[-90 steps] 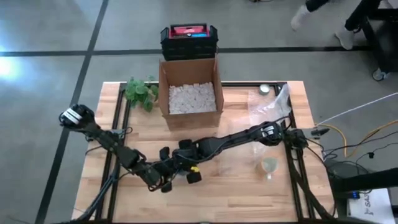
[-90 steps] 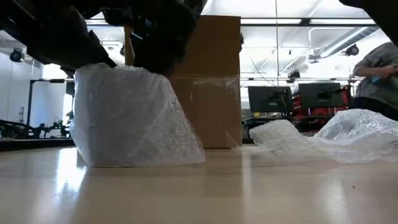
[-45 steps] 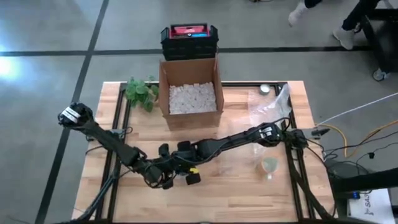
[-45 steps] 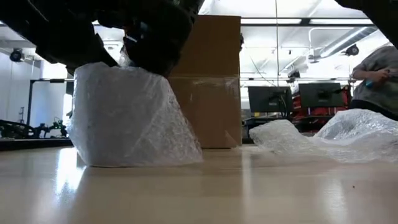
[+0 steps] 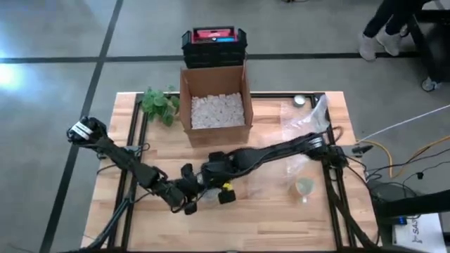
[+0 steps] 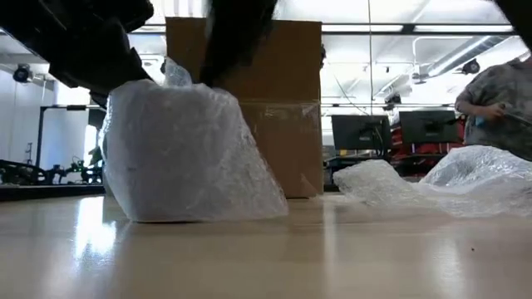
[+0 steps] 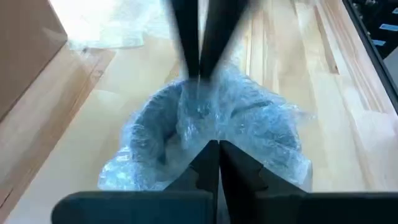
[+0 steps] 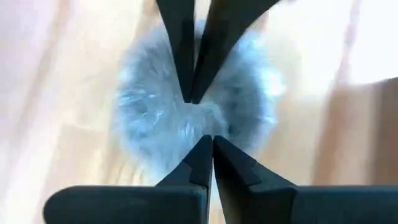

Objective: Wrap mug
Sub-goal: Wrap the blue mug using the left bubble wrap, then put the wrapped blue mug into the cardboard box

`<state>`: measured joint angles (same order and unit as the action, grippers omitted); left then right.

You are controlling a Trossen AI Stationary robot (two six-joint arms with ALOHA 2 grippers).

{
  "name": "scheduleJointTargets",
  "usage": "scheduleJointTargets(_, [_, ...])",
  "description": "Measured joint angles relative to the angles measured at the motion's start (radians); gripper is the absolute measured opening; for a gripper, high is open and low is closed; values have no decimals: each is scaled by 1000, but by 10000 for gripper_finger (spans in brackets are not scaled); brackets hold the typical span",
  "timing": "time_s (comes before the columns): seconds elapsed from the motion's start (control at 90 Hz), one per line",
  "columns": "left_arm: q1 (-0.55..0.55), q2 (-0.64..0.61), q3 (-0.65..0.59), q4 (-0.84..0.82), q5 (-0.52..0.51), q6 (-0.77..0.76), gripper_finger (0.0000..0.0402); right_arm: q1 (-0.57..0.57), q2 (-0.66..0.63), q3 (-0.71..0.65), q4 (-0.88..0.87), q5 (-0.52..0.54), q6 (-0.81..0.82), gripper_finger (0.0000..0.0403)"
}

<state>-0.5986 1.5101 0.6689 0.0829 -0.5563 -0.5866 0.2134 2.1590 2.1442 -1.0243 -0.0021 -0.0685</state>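
A bundle of clear bubble wrap (image 6: pixel 191 154) stands on the wooden table (image 5: pixel 281 211) near its front middle; the mug does not show. Both grippers meet over its gathered top. My left gripper (image 7: pixel 217 148) comes in from the table's left and is shut on the wrap. My right gripper (image 8: pixel 208 138) comes from the right and is also shut on it. In the left wrist view the right gripper (image 7: pixel 199 73) shows opposite my own fingers. From above, the bundle (image 5: pixel 205 194) is mostly hidden under the two grippers. My left gripper pinches the gathered wrap at the bundle's top (image 7: pixel 208 134) between its two fingers, slanting down from the table's left. The bundle stands with its base on the table. My right gripper pinches the same gathered top from the opposite side (image 8: pixel 199 124), slanting down from the right. A tuft of wrap (image 6: pixel 177 73) stands up beside it.
An open cardboard box (image 5: pixel 214 105) with white filler stands at the far middle, a dark crate (image 5: pixel 213 43) behind it, a green plant (image 5: pixel 158 104) to its left. Loose bubble wrap (image 5: pixel 309 119) and a clear cup (image 5: pixel 304 187) lie at the right. A person (image 6: pixel 499 100) stands beyond the table.
The bundle has slid a little toward the table's right edge with both grippers still shut on its top. Its base has stayed on the table. A tuft of wrap now stands up above the top.
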Motion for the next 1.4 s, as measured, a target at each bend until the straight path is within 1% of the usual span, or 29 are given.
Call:
scheduleJointTargets(0.078, [-1, 0, 0, 1, 0, 1, 0, 0, -12, 2, -38, -3, -22, 9])
scheduleJointTargets(0.156, [0, 0, -1, 1, 0, 1, 0, 5, 2, -9, -66, -18, -40, 31])
scheduleJointTargets(0.244, [0, 0, -2, 5, 0, 1, 0, 23, 35, -13, -47, -60, -67, 69])
scheduleJointTargets(0.311, [0, 0, -2, 6, 0, 1, 0, 45, 2, -12, -26, -77, -99, 101])
scheduleJointTargets(0.411, [0, -1, -2, 6, -1, 2, 0, 79, -3, -13, 5, -78, -148, 149])
scheduleJointTargets(0.467, [0, -2, -2, 6, -1, 2, 0, 93, 23, -22, 11, -64, -167, 172])
scheduleJointTargets(0.556, [0, -3, -2, 7, -1, 4, 0, 108, 54, -31, 49, -4, -192, 201])
scheduleJointTargets(0.622, [0, -3, -2, 7, -2, 5, 0, 114, 50, -21, 101, 21, -213, 216])
scheduleJointTargets(0.689, [0, -4, -2, 8, -2, 5, 0, 116, 59, -18, 98, 53, -220, 225])
scheduleJointTargets(0.744, [0, -4, -2, 11, -2, 5, 0, 116, 79, -20, 97, 82, -220, 229])
scheduleJointTargets(0.822, [0, -5, -2, 14, -2, 5, 0, 114, 120, -27, 88, 89, -220, 230])
scheduleJointTargets(0.922, [0, -8, -2, 15, -2, 5, 0, 111, 140, -21, 99, 92, -220, 221])
scheduleJointTargets(1.222, [1, -33, 9, 34, -9, 37, 0, 108, 250, -17, 112, 121, -226, 170])
scheduleJointTargets(1.4, [1, -50, 10, 11, 1, 42, 0, 107, 270, -18, 139, 124, -227, 139])
